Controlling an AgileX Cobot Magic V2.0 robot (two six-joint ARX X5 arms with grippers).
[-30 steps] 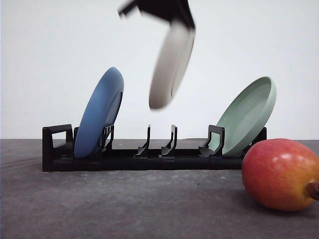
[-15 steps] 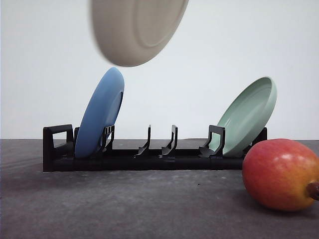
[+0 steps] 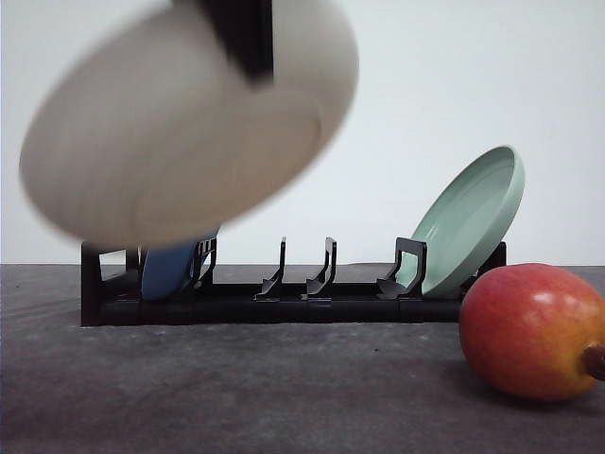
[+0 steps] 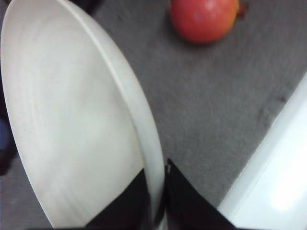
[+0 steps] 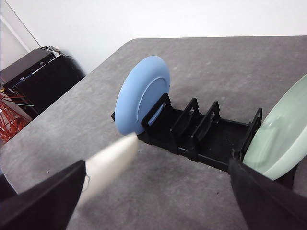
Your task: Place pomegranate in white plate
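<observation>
Left hand (image 4: 156,203) clamps the white plate (image 4: 72,124) rim between its fingers; right hand (image 5: 158,201) fingers spread wide.

The rack (image 3: 284,293) stands across the desk (image 3: 236,397); the pomegranate (image 3: 534,331) lies before its right end, near the desk's right edge.

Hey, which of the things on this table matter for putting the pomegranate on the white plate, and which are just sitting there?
Part of the job: pomegranate; white plate, clamped by the left gripper.

Just lying about: blue plate; pale green plate; black rack.
</observation>
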